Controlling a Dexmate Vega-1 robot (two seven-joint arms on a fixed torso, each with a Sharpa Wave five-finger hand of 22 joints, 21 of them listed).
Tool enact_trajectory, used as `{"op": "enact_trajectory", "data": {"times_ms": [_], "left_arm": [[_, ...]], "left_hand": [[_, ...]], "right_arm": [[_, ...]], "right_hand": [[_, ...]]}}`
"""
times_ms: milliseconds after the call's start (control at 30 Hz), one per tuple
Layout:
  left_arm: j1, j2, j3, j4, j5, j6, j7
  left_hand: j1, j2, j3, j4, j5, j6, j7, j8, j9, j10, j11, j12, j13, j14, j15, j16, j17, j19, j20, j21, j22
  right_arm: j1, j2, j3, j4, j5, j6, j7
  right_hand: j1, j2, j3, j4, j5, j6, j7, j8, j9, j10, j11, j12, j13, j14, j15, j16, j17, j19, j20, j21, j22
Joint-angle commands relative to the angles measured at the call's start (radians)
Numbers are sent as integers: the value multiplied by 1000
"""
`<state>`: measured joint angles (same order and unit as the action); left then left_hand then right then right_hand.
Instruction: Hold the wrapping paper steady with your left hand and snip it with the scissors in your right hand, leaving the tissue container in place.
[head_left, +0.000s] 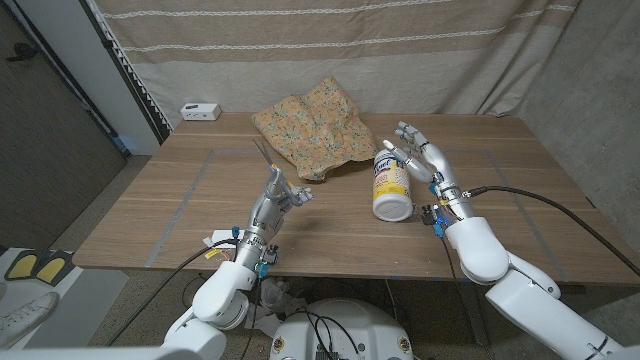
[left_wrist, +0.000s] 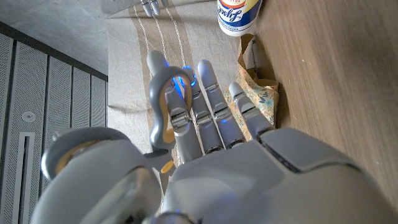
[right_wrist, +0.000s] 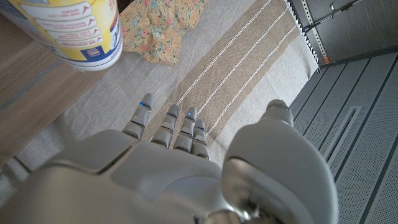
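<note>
Scissors (head_left: 268, 172) are held in the left hand (head_left: 274, 205), not the right hand (head_left: 422, 158), whose fingers are spread with nothing in them beside the tissue container (head_left: 391, 185), and the wrapping paper (head_left: 311, 127) just behind the container is not yet cut.

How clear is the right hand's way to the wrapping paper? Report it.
Probably reachable. The right hand is open and holds nothing, but the tissue container sits partly between it and the wrapping paper. Passing behind the container looks free.
</note>
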<state>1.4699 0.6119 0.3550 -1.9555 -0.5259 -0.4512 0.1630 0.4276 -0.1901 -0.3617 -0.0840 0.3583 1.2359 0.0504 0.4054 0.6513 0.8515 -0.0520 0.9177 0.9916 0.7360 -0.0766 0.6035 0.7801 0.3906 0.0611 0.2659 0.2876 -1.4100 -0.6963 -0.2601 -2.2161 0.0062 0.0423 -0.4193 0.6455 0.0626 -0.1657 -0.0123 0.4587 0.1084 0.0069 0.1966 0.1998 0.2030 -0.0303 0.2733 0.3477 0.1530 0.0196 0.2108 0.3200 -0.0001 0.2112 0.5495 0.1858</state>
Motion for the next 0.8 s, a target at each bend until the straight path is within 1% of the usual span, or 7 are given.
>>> {"op": "enact_trajectory", "data": {"times_ms": [33,200,233,533,667,800], "left_arm": [[-15,32,-7,-27,-9,40,-15],[-13,45,-12,-48,-14,58,-13],[-14,46,-12,-48,-12,56,-15],[-6,71,-22,-86,-18,101,-3],[0,96,-34,-121,-30,147,8],[3,121,-46,-143,-43,176,4]], "left_hand": [[-29,-4,-3,6,-9,-49,49,-7,3,62,-69,5,17,-7,-56,10,7,5,11,-4,-1],[-40,-3,-2,6,-14,-42,48,-4,6,62,-68,5,16,-8,-53,8,3,3,13,-7,-2],[-41,-3,-1,6,-15,-43,48,-4,7,63,-65,5,15,-8,-54,8,3,3,13,-7,-2],[-48,-2,2,-1,-23,-41,48,-5,10,68,-66,8,11,-4,-53,10,0,5,15,-10,-6],[-48,-1,3,-4,-24,-41,51,-5,12,69,-64,9,12,-5,-55,10,-1,6,15,-11,-6],[-48,0,4,-7,-25,-39,51,-6,11,69,-67,9,12,2,-55,11,-5,8,15,-11,-7]], "right_arm": [[8,-3,9,0,-8,1,10],[20,-5,7,15,-15,-1,15],[23,-6,6,17,-21,-6,13],[40,-9,-2,43,-97,-20,-22],[51,-11,-11,59,-142,-25,-40],[59,-14,-14,75,-161,-26,-44]], "right_hand": [[-14,-1,-14,2,2,-6,4,-1,1,-8,0,-3,1,-2,0,0,1,-7,5,-6,3],[-21,-2,-18,5,1,-10,4,-2,1,-12,2,-5,-1,-3,1,0,0,-10,5,-10,3],[-22,-2,-19,5,1,-10,4,-2,1,-14,2,-6,-1,-4,2,0,0,-10,5,-10,3],[-26,-1,-21,7,0,-13,3,-2,0,-16,0,-6,-3,-15,3,-3,-1,-10,4,-14,3],[-26,0,-22,6,0,-17,0,-2,0,-18,-3,-7,-5,-26,3,-6,-1,-11,4,-17,3],[-25,-1,-23,5,1,-18,-1,-1,0,-22,-5,-9,-6,-35,3,-9,-2,-14,2,-20,3]]}}
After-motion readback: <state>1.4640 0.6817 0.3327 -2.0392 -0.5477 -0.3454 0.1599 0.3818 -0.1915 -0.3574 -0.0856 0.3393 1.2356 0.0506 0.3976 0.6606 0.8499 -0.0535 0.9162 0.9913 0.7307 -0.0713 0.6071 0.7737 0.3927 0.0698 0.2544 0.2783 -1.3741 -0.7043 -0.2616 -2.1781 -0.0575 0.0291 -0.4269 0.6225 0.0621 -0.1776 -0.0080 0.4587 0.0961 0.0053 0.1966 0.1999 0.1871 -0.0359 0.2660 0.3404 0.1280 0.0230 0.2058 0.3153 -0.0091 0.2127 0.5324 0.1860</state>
